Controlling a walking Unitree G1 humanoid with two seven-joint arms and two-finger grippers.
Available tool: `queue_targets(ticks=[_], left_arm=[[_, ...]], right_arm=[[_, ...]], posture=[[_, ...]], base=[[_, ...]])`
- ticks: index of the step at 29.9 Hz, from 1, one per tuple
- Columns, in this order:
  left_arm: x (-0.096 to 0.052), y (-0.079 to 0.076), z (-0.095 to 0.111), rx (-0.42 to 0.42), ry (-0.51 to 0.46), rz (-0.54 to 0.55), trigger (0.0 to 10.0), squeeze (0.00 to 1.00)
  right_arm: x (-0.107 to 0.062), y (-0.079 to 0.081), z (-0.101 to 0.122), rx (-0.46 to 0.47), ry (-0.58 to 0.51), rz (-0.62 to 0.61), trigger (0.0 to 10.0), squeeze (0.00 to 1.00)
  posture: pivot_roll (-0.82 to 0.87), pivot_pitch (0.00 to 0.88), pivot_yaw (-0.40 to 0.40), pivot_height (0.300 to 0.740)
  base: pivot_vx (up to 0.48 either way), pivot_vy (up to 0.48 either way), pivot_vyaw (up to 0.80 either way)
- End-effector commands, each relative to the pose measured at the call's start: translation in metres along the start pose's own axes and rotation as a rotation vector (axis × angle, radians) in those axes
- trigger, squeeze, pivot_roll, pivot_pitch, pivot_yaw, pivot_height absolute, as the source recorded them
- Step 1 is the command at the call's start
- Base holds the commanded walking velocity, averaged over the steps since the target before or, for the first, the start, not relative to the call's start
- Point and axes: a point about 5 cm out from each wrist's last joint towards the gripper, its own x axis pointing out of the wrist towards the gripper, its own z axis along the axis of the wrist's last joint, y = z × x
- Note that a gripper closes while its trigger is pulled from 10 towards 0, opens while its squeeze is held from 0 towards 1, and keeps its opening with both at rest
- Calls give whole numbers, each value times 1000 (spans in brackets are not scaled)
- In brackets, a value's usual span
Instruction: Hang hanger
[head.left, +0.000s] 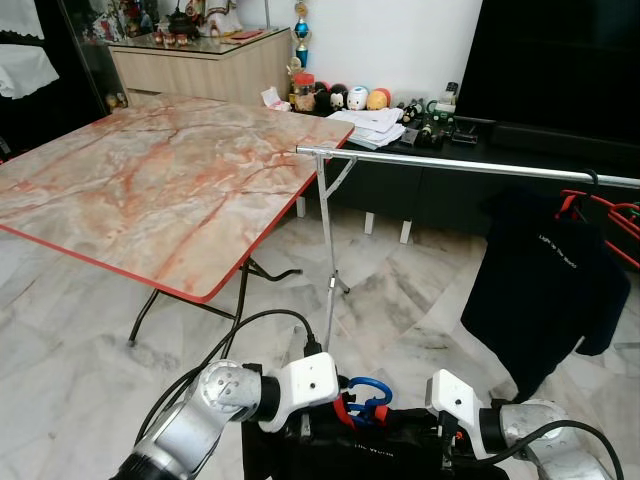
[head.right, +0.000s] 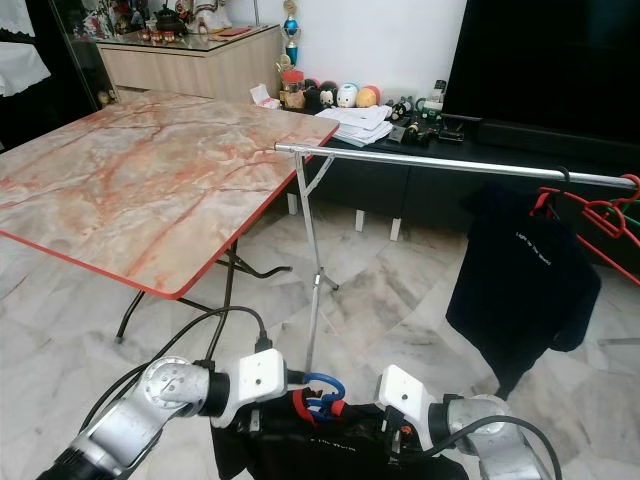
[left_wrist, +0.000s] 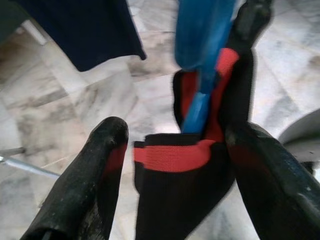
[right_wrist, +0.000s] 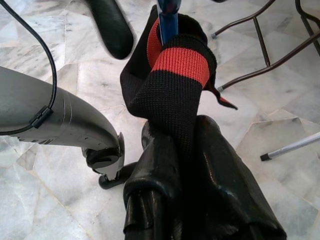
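On the left, our left gripper (left_wrist: 172, 165) sits low and near, fingers spread wide on either side of the garment's (head.left: 400, 440) black collar with its red stripe, not pinching it. The blue hanger (head.left: 367, 392) pokes up between our two arms, its hook free above the cloth. We judge it light and stiff, a bit slippery as plastic; the knit shirt on it is soft and floppy and will sag, so the hook neck is the place to hold. Moving right, our right gripper (right_wrist: 200, 165) is clamped on that ribbed collar. Far beyond stands the silver rail (head.left: 470, 165), running from the marble-topped table (head.left: 150, 190) off to the right. A black T-shirt (head.left: 540, 285) hangs there beside red hangers (head.left: 605, 215); its white chest lettering is too small to read.
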Motion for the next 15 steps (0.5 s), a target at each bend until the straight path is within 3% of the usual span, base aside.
queue_targets(ticks=[1, 9, 15], left_arm=[[-2, 4, 2, 15, 10, 12, 10000, 0], [0, 3, -8, 16, 58, 9, 10000, 0], [4, 0, -13, -47, 48, 16, 10000, 0]], right_arm=[[-3, -2, 7, -18, -32, -4, 10000, 0], [-3, -1, 13, -15, -54, 1, 10000, 0], [-4, -1, 19, -22, -73, 16, 10000, 0]], posture=[[115, 0, 48, 740], [116, 0, 45, 740], [112, 0, 42, 740]], base=[[0, 0, 0], [0, 0, 0], [0, 0, 0]])
